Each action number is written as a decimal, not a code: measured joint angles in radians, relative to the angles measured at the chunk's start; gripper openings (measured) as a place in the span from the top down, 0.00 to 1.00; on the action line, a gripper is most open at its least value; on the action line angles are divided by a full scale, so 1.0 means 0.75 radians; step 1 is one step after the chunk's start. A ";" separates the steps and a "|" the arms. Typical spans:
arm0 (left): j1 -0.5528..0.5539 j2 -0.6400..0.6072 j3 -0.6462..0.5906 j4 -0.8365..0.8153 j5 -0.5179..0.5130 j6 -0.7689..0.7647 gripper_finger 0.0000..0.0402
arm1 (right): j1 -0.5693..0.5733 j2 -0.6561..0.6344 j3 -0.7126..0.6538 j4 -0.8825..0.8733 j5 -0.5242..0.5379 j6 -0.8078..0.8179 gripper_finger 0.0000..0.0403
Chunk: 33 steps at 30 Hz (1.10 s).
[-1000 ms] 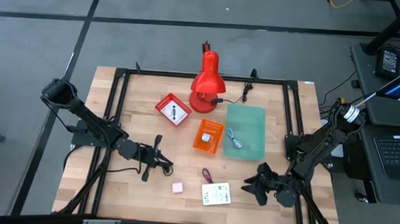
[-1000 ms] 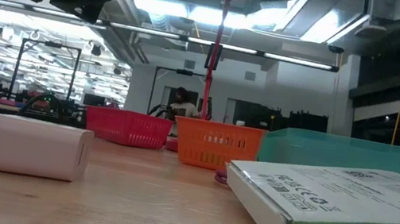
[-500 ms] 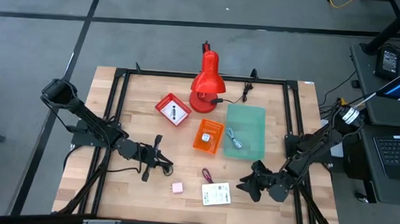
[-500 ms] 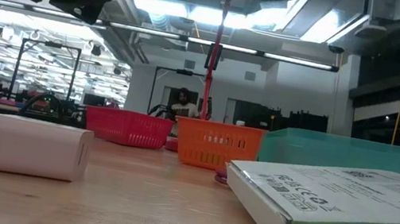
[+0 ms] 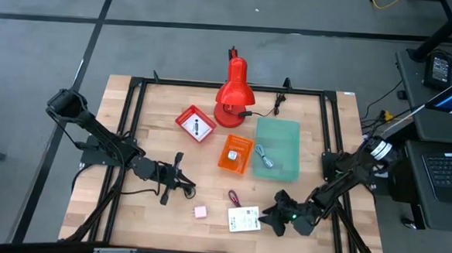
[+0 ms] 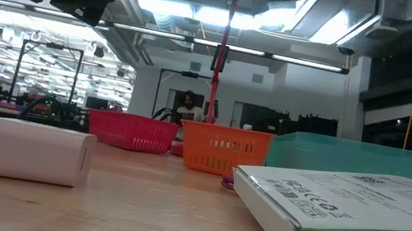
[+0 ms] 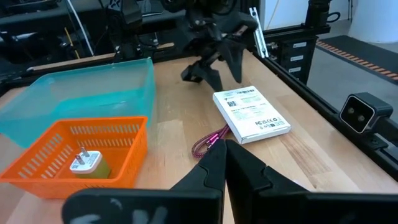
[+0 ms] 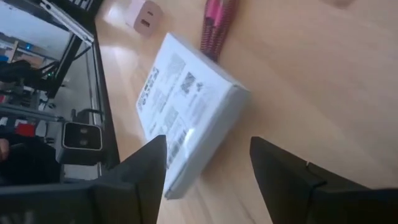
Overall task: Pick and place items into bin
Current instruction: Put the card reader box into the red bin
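- Your right gripper (image 5: 272, 216) sits low, just beside the white box (image 5: 244, 219), fingers spread wide with nothing between them, likely lined up to straddle the box's near edge.
- Box lies flat on the table (image 5: 155, 138), label up; its long axis runs roughly toward the right gripper, slightly skewed.
- Maroon cord (image 5: 232, 196) is just beyond the box, pink cube (image 5: 200, 212) on the box's far side from the gripper.
- Teal bin (image 5: 277, 148) stands behind the box, apart from it.
- Your left gripper (image 5: 189, 187) waits past the cube, fingers pinched together, empty.
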<state>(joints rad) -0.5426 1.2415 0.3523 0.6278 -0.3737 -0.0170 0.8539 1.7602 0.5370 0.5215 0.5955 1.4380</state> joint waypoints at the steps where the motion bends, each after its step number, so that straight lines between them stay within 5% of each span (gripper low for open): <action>1: 0.000 0.000 0.000 0.000 0.000 0.000 0.99 | -0.003 0.015 0.019 -0.002 -0.004 -0.026 0.48; 25: 0.000 0.000 0.000 0.000 0.001 -0.043 0.99 | -0.109 0.041 0.117 -0.100 -0.110 -0.115 0.48; 33: 0.000 0.000 0.000 0.000 0.001 -0.041 0.99 | -0.114 0.039 0.118 -0.111 -0.143 -0.121 0.63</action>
<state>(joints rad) -0.5426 1.2415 0.3523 0.6279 -0.3733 -0.0478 0.7685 1.7897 0.6254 0.4382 0.4884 1.3472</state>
